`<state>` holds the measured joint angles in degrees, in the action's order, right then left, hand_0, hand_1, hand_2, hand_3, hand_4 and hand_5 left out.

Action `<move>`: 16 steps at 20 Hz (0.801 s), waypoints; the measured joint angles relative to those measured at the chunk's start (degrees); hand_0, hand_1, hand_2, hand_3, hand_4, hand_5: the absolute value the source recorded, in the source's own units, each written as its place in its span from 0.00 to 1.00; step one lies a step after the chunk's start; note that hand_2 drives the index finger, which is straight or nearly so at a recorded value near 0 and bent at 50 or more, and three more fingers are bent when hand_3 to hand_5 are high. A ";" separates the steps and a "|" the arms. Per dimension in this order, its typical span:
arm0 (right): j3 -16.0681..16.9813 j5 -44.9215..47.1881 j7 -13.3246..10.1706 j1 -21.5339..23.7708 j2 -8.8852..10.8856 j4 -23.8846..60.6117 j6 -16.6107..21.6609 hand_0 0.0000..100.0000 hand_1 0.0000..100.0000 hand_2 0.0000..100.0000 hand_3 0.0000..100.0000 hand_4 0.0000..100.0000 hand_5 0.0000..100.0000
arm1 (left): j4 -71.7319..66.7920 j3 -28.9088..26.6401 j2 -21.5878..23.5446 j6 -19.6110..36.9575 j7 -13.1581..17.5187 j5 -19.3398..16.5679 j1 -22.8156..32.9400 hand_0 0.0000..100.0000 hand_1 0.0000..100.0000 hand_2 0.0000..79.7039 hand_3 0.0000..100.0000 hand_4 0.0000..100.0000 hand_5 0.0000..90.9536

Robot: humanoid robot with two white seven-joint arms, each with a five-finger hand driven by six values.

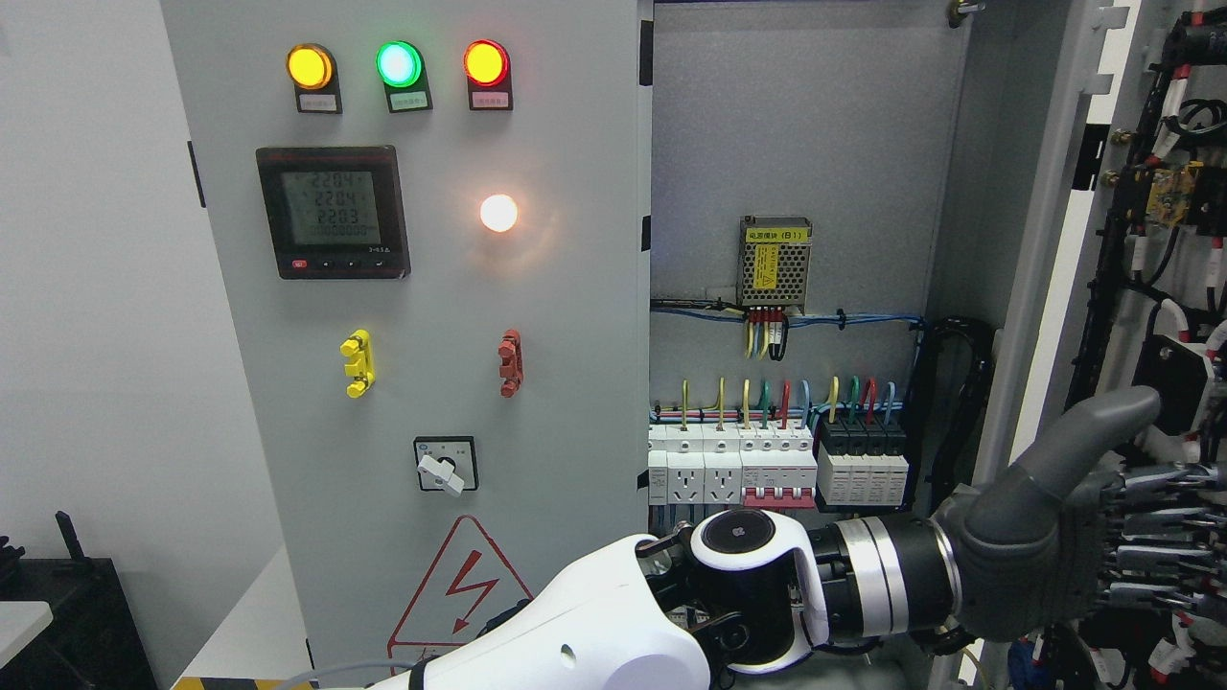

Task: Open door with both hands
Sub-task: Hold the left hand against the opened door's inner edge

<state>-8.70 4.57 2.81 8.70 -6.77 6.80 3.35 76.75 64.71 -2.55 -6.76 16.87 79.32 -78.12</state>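
Left robot hand (1040,537) reaches across from the lower left to the open right door (1064,240) of the electrical cabinet (805,125). Its thumb sticks up and its fingers (1165,551) stretch out flat against the door's wired inner side, gripping nothing

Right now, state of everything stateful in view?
Right cabinet door: swung open, interior exposed.
Left cabinet door: closed.
Yellow lamp, green lamp, red lamp: lit.
Meter: display on.
Left robot hand: against open door, fingers extended.
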 measured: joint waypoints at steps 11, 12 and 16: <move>0.00 0.00 0.00 0.00 0.00 0.02 0.00 0.00 0.00 0.00 0.00 0.00 0.00 | 1.01 -0.27 0.00 0.70 1.23 0.04 -0.01 0.00 0.00 0.00 0.00 0.04 0.00; 0.00 0.00 0.00 0.00 0.00 0.02 0.00 0.00 0.00 0.00 0.00 0.00 0.00 | 1.15 -0.27 0.00 0.81 1.28 0.05 -0.01 0.00 0.00 0.00 0.00 0.04 0.00; 0.00 0.00 0.00 0.00 0.00 0.01 0.00 0.00 0.00 0.00 0.00 0.00 0.00 | 1.61 -0.30 0.00 0.86 1.89 0.09 -0.01 0.00 0.00 0.00 0.00 0.04 0.00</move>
<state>-8.70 4.57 2.81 8.70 -6.77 6.81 3.35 78.35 64.41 -2.55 -5.90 18.76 79.41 -78.14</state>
